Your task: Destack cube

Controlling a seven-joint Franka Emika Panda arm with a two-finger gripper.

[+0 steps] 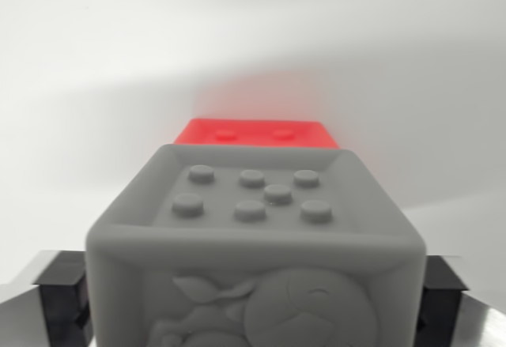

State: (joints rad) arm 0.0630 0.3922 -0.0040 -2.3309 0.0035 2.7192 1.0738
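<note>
Filling the view, grey cube (257, 236), apparently between tool fingers (62, 296)

No readable text, labels, numbers; grey cube (254, 236) bears only raised studs, relief figure.

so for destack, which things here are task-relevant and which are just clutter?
Task-relevant:
- grey cube, between the end effector fingers
- red cube, partly hidden behind the grey one

Clutter:
- none visible; only a plain white surface
</note>
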